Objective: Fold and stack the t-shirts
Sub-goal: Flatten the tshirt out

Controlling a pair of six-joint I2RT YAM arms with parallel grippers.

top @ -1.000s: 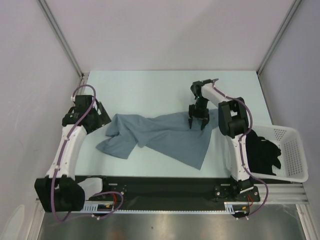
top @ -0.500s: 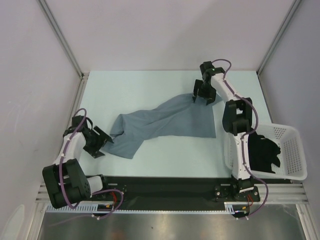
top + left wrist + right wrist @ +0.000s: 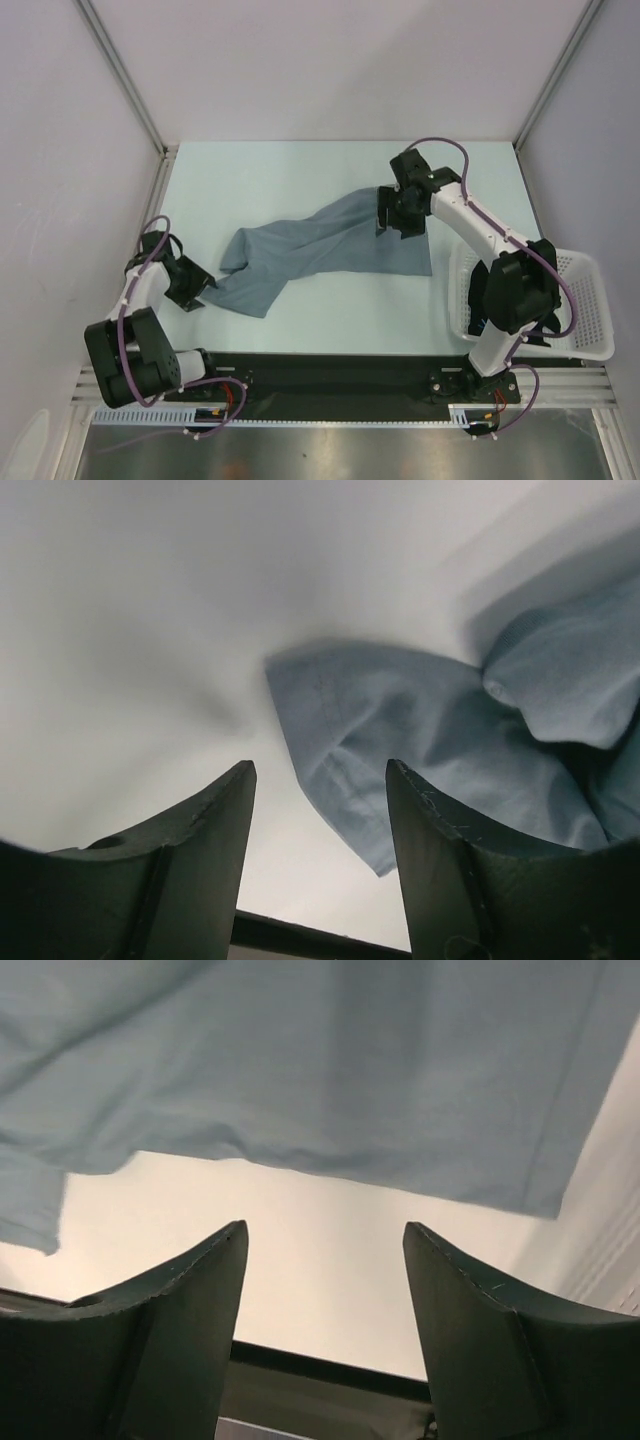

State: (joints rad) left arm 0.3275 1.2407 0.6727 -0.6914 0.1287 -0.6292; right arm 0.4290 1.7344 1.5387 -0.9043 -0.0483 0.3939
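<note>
The slate grey-blue t-shirt [image 3: 330, 250] lies stretched across the table, bunched at its left end and flatter at its right. My left gripper [image 3: 198, 287] is open and low at the shirt's near-left end. In the left wrist view the shirt's hem corner [image 3: 400, 770] lies just ahead of the open gripper [image 3: 320, 767], close to the right finger [image 3: 440, 860]. My right gripper [image 3: 398, 220] hovers open over the shirt's far right corner. In the right wrist view the cloth [image 3: 330, 1060] lies beyond the empty gripper [image 3: 325, 1227]. The black t-shirt [image 3: 545, 336] is mostly hidden by my right arm.
The white lattice basket [image 3: 590, 300] stands at the table's right near edge, with my right arm's elbow over it. Its wall shows at the right edge of the right wrist view [image 3: 615, 1260]. A black strip [image 3: 330, 375] runs along the table's near edge.
The right gripper dragged the shirt's right side toward the far right, then let go and drew back a little. The left arm pulled back to the near left.
</note>
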